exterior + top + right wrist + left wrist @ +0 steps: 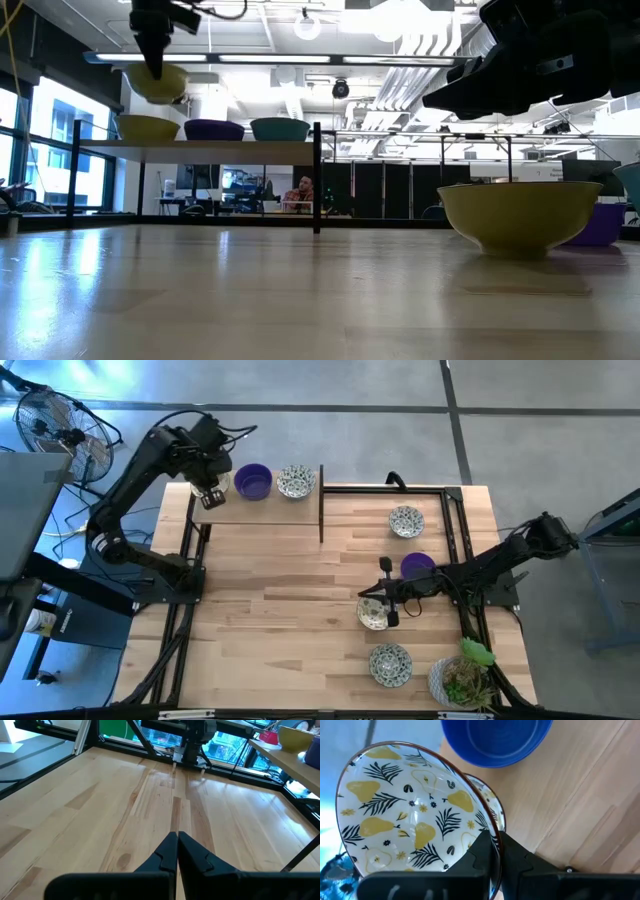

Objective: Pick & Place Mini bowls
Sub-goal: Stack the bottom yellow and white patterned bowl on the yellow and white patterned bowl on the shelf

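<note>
My left gripper (210, 493) is over the left end of the raised shelf (270, 512), shut on a white mini bowl (410, 805) patterned with yellow pears and dark leaves. Under it, another patterned bowl's rim (492, 802) shows on the shelf. To its right stand a purple bowl (252, 482) and a patterned one (296, 482). My right gripper (176, 837) is shut and holds nothing. It hangs low over the table next to a patterned bowl (373, 612) standing there. My left gripper pinches the pear-patterned bowl's rim (490, 827), one finger inside the bowl and one outside. The fingers come slanting down from above. The bowl hangs tilted, clear above the shelf (157, 82).
More bowls stand on the table's right half: a patterned one (406, 520), a purple one (418, 566) and a patterned one near the front (390, 663). A white pot with a green plant (462, 680) is at the front right. A black post (321, 505) ends the shelf.
</note>
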